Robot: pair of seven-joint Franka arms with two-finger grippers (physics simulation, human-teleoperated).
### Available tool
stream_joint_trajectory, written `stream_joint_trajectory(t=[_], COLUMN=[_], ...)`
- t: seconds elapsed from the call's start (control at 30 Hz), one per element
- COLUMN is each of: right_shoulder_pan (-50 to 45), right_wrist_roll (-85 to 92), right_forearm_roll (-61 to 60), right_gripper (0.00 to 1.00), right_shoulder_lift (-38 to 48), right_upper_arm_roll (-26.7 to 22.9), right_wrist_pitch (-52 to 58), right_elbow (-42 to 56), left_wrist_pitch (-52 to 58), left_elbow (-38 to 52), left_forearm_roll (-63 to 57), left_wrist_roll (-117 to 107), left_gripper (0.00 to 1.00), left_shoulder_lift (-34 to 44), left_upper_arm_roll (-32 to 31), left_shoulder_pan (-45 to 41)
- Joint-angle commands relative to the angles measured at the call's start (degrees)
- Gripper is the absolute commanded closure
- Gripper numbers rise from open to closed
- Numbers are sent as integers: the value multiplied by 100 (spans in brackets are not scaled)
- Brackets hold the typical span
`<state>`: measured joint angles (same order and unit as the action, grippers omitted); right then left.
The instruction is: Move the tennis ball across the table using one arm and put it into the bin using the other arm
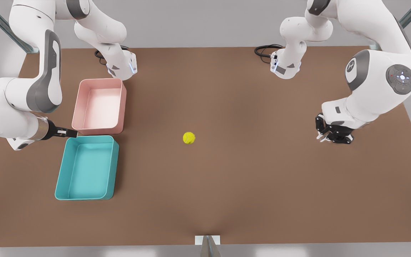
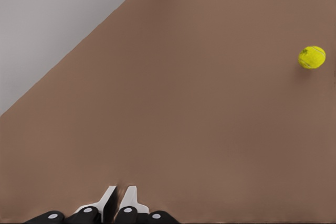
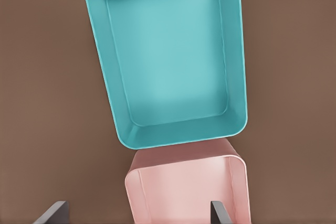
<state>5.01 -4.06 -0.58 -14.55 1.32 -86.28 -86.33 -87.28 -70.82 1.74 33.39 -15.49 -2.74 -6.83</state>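
Front view: the tennis ball [image 1: 188, 137] lay alone on the bare brown table [image 1: 227, 185], near its middle, well apart from both arms. On the front view's right, the left gripper [image 1: 322, 136] hung well above the table from a sharply bent arm, its fingers drawn together on nothing. On the front view's left, the other arm was folded with its forearm level, and the right gripper [image 1: 70, 133] reached over the seam between the teal bin [image 1: 62, 178] and the pale pink tray [image 1: 123, 107], which sat just beside each other (whether they touched could not be told). Left wrist view: the two pale fingertips [image 2: 107, 199] of the left gripper [image 2: 118, 199] stood nearly together with a narrow slit between them, closed and empty; the tennis ball [image 2: 312, 57] rested on the table [image 2: 184, 108] well away from them. Right wrist view: the camera looked straight down into the bin [image 3: 105, 66] and the near end of the pink tray [image 3: 134, 187], both on the table [image 3: 42, 103]; two dark finger ends [image 3: 52, 212] of the right gripper [image 3: 137, 213] stood wide apart (jaws spread, gripping nothing).
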Motion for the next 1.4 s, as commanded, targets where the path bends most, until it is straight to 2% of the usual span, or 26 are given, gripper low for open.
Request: stream_joint_trajectory(t=[0.0,0.03,0.07,0.5,0.57,0.77,0.83,1.03,1.13,1.37], right_shoulder_pan=[0,0,0,35,-44,-2786,-3428,-3823,-3736,-3797], right_wrist_roll=[-7,-7,-7,-7,-260,-4471,-5070,-5096,-5035,-4788], right_forearm_roll=[-3,-3,-3,-12,-345,-495,-495,-522,-487,-338], right_gripper=[0,0,0,0,0,0,0,0,0,0], right_shoulder_lift=[5,5,5,-83,-241,-812,-1085,-2034,-2438,-2342], right_upper_arm_roll=[0,0,0,0,44,62,62,70,70,70], right_wrist_pitch=[-2,-2,6,-38,-143,-1391,-2103,-3262,-3975,-4414], right_elbow=[3,3,3,3,11,117,126,284,266,-331], left_wrist_pitch=[1925,1346,810,1046,1055,1055,1055,1064,1134,1213], left_elbow=[103,33,-529,-635,-635,-635,-635,-679,-679,-661], left_forearm_roll=[-359,-193,54,28,36,28,28,37,45,45], left_wrist_roll=[-4506,-5780,-6486,-5545,-5545,-5554,-5554,-5554,-5545,-5545], left_gripper=[0,0,0,0,0,0,0,0,0,0], left_shoulder_lift=[19,54,414,388,388,397,397,388,380,336], left_upper_arm_roll=[-25,-16,54,19,19,10,10,1,1,19], left_shoulder_pan=[59,77,33,86,86,68,68,59,77,95])
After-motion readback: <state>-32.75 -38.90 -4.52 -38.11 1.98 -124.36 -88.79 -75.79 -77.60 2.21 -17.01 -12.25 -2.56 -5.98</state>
